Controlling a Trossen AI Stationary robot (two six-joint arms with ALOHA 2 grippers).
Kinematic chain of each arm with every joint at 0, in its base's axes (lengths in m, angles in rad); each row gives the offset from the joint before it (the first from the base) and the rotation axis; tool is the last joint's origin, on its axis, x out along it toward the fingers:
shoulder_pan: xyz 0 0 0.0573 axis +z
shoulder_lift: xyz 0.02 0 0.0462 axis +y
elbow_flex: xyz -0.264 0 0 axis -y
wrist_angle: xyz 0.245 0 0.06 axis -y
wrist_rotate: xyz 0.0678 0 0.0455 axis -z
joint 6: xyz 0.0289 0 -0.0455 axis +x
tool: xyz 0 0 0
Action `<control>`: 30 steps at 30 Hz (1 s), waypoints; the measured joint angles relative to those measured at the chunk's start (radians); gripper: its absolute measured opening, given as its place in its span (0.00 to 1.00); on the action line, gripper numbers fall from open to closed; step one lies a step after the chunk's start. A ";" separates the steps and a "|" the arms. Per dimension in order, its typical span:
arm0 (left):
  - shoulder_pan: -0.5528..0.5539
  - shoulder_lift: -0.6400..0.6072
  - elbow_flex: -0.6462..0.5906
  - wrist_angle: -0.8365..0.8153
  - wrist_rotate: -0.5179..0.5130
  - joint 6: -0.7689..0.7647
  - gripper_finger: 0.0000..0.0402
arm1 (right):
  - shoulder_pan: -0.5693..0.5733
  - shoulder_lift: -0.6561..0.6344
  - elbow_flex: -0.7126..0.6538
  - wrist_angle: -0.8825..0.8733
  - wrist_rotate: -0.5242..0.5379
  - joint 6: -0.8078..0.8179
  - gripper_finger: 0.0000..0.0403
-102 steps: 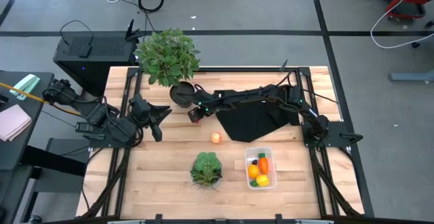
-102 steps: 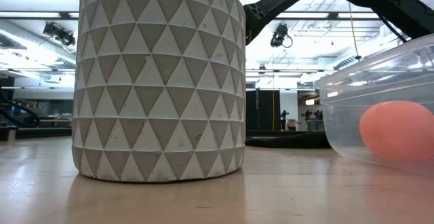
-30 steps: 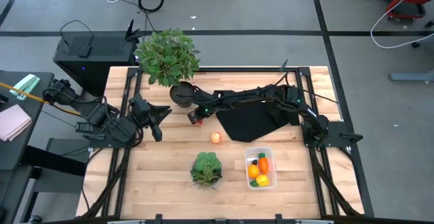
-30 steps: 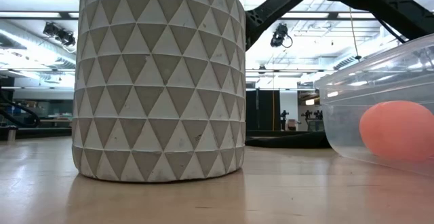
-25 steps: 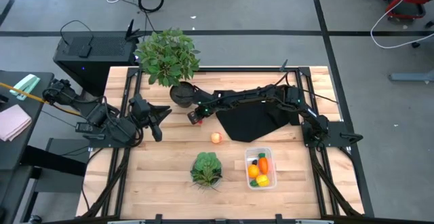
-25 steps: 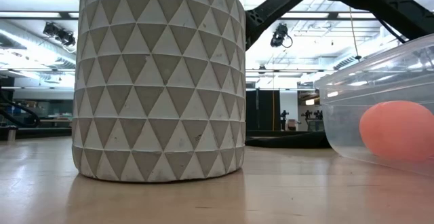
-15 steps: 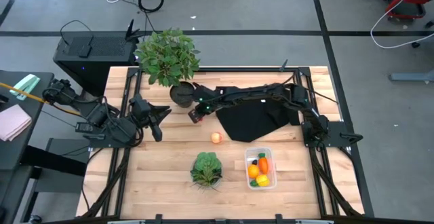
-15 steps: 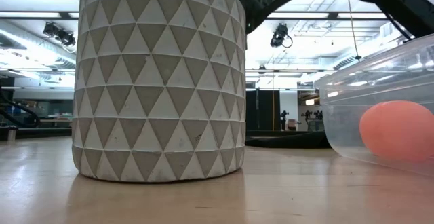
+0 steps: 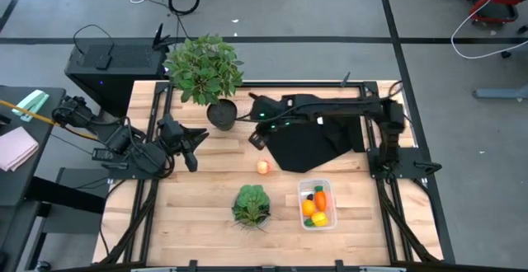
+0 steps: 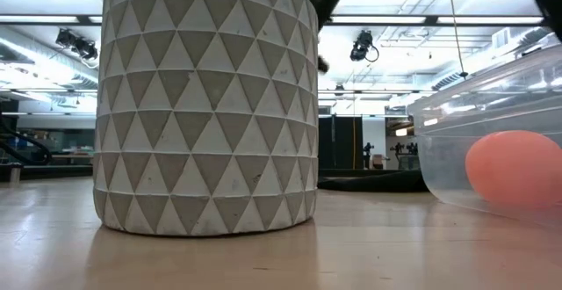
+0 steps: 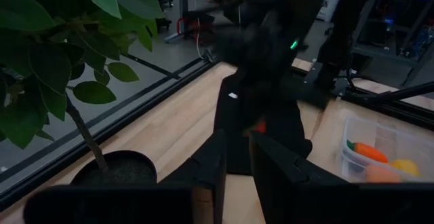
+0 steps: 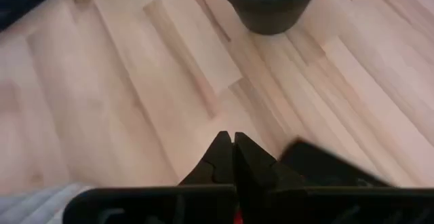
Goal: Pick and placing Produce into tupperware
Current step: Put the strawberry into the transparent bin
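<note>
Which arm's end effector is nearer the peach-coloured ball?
Right. The right end effector hangs just behind the peach-coloured ball; the left end effector waits farther off to its left.

The right arm stretches level across the far part of the counter from its base on the right, its tool (image 9: 256, 139) pointing mostly down with the fingers (image 12: 230, 157) pressed together. The left arm sits folded at the counter's left edge, its tool (image 9: 195, 137) pointing right, fingers (image 11: 215, 157) slightly apart.
</note>
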 joint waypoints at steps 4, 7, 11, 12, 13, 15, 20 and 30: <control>0.000 0.000 0.000 0.001 0.000 0.000 0.17 | 0.034 -0.130 -0.060 -0.082 0.018 0.041 0.00; 0.000 0.000 0.000 0.002 0.000 0.000 0.17 | 0.082 -0.234 -0.155 -0.142 0.034 0.107 0.00; 0.000 0.000 0.000 0.004 -0.007 0.000 0.18 | 0.167 -0.392 -0.359 -0.161 0.040 0.283 0.00; 0.000 0.000 0.000 0.004 -0.008 -0.001 0.18 | 0.193 -0.433 -0.414 -0.155 0.041 0.338 0.00; 0.000 0.000 0.000 0.004 -0.008 -0.001 0.18 | 0.218 -0.472 -0.467 -0.135 0.043 0.389 0.00; 0.000 0.000 0.000 0.004 -0.011 0.000 0.18 | 0.271 -0.538 -0.560 -0.071 0.057 0.475 0.00; 0.000 0.000 0.000 0.004 -0.011 -0.001 0.17 | 0.379 -0.614 -0.724 0.104 0.065 0.659 0.00; 0.000 0.000 0.000 0.004 -0.011 -0.002 0.18 | 0.553 -0.596 -0.864 0.249 0.128 0.720 0.00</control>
